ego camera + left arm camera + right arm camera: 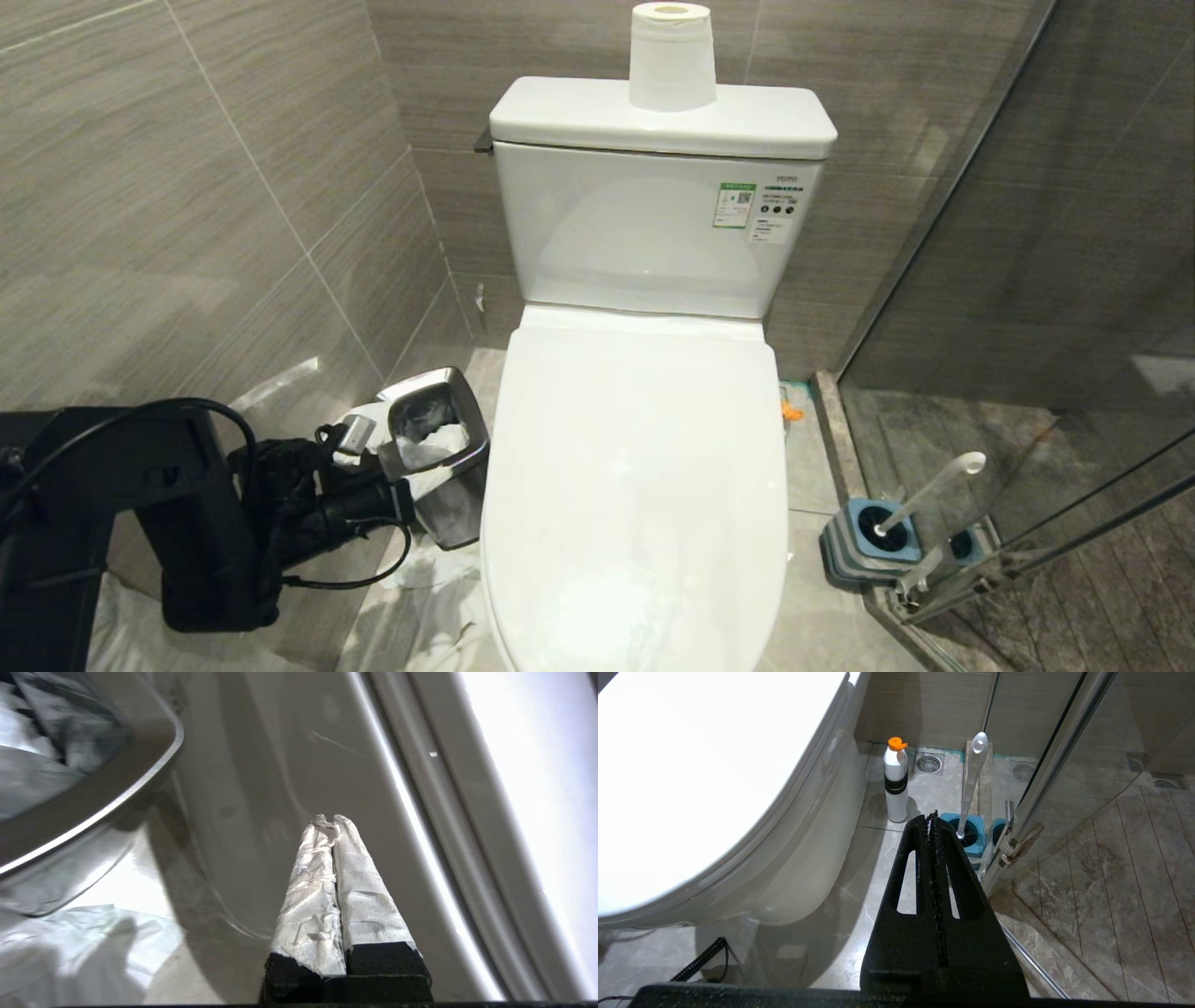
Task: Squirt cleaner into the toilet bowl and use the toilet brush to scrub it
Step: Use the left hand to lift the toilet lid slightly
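Your left gripper sits low on the floor side of the toilet bowl, between the bowl's outer wall and the small steel-rimmed bin. Its fingers, wrapped in white paper, are pressed together with nothing between them, and the tips point at the bowl's side, close to it; whether they touch it you cannot tell. The lid is down over the bowl, so none of its inside shows.

Your right gripper hangs on the other side of the bowl, jaws together and empty, aimed toward the toilet brush. The brush stands head-down in its blue holder on the floor, right beside the glass shower door, handle leaning up and away from the bowl. A white bottle with an orange cap stands upright on the floor between the bowl's base and the brush holder. A paper roll stands on the tank lid.
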Motion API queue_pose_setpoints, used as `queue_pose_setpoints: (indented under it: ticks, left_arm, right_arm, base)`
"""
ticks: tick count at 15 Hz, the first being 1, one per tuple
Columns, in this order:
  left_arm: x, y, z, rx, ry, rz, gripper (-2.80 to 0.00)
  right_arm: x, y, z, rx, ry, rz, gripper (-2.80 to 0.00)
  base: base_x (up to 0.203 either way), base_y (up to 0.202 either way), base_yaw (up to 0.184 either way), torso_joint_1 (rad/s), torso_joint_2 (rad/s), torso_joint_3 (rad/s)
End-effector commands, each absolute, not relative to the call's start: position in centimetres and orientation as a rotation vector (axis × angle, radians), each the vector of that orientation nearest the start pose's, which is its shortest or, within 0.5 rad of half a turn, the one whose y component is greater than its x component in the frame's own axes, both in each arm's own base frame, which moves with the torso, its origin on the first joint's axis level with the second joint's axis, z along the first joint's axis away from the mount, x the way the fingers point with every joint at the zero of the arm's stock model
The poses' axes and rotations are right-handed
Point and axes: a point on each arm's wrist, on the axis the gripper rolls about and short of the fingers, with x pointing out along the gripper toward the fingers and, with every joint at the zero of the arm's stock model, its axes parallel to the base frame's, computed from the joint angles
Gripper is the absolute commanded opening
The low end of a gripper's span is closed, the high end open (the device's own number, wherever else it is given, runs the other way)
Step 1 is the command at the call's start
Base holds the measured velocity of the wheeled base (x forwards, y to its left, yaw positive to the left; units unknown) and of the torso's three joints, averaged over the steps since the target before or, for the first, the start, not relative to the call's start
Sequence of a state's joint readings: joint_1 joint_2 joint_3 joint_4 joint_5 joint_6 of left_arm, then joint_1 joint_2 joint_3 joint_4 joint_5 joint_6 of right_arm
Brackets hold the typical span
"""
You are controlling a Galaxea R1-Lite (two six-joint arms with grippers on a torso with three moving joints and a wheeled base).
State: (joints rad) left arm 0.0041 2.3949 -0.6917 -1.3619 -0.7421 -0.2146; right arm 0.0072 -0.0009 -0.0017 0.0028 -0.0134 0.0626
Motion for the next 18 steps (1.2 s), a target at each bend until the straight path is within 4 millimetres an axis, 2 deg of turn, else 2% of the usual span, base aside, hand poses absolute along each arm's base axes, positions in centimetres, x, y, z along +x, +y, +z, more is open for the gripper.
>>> queue_pose_setpoints:
  ticks: [1, 5, 8, 12, 16, 18]
  left_arm:
    - [35.6, -1.8, -1.1, -0.347, 0.407, -0.707, -2.80]
    - [34.5, -2.8, -0.7, -0.383, 0.425, -0.728, -2.80]
    - [34.4, -2.9, 0.3, -0.393, 0.409, -0.727, -2.80]
    - [33.5, -3.1, 1.5, -0.566, 0.470, -0.697, -2.80]
    - [32.5, -2.7, 0.8, -0.610, 0.528, -0.693, -2.80]
    - [32.1, -2.7, 0.4, -0.639, 0.567, -0.745, -2.80]
  right_arm:
    - [-2.3, 0.0, 7.6, 0.063, 0.001, -0.006, -2.80]
    - [-2.3, 0.0, 7.6, 0.064, 0.001, -0.005, -2.80]
    - [-2.3, 0.0, 7.6, 0.063, 0.001, -0.005, -2.80]
    - [-2.3, 0.0, 7.6, 0.063, 0.001, -0.006, -2.80]
    - [-2.3, 0.0, 7.6, 0.063, 0.001, -0.006, -2.80]
    - [-2.3, 0.0, 7.6, 0.063, 0.001, -0.006, -2.80]
  base:
    - [0.000, 0.000, 0.000, 0.000, 0.00, 0.000]
    - [0.000, 0.000, 0.000, 0.000, 0.00, 0.000]
    - [0.000, 0.000, 0.000, 0.000, 0.00, 0.000]
    - [0.000, 0.000, 0.000, 0.000, 0.00, 0.000]
    - [0.000, 0.000, 0.000, 0.000, 0.00, 0.000]
    - [0.000, 0.000, 0.000, 0.000, 0.00, 0.000]
